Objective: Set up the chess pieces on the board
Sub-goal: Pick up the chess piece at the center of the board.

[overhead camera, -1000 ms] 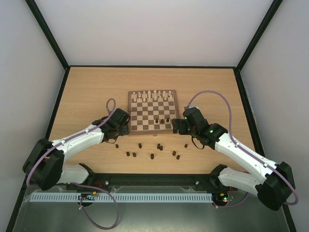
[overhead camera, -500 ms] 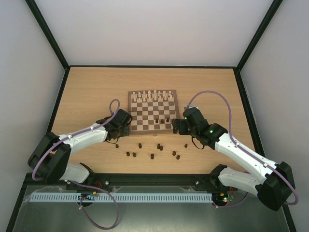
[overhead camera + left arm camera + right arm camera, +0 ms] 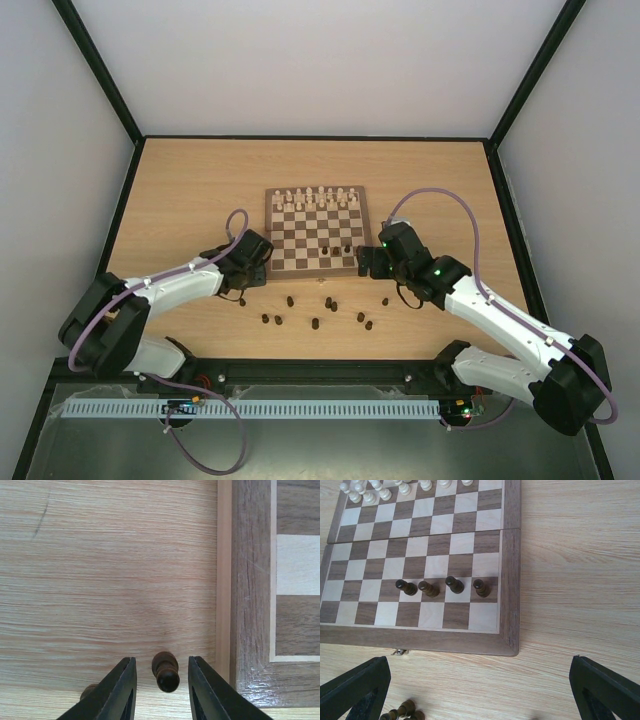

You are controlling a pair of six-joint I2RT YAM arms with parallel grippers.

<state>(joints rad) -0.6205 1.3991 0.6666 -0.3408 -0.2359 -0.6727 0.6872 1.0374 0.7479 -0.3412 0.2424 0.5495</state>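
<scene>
Overhead view of a pale wooden worktop (image 3: 180, 200) with a chessboard (image 3: 300, 240) at centre frame. Along the board's top edge, two rows of cream-white chessmen (image 3: 318, 197), too small to count surely. On the board's lower right squares, four dark brown pawns (image 3: 454, 584) side by side in one row, counted in the right wrist view. Below the board, on bare worktop, about ten more dark chess pieces (image 3: 314, 323), loosely scattered.

Left gripper (image 3: 161, 660) at the board's lower left corner, open a little wider than a pawn, straddling one dark pawn (image 3: 165, 672) just beside the board's border, a sliver of gap on each side; nothing gripped yet. Upright or lying, cannot tell. Second dark piece (image 3: 89, 691) half hidden behind the left finger. Right gripper (image 3: 479, 680) at the board's lower right corner, spread wide, holding nothing.

Judged by look: light, rigid turned wood, smooth and rounded, apt to tip or squirt sideways out of a pinch. Best taken across the thick body, low and square, with gentle closing force.
</scene>
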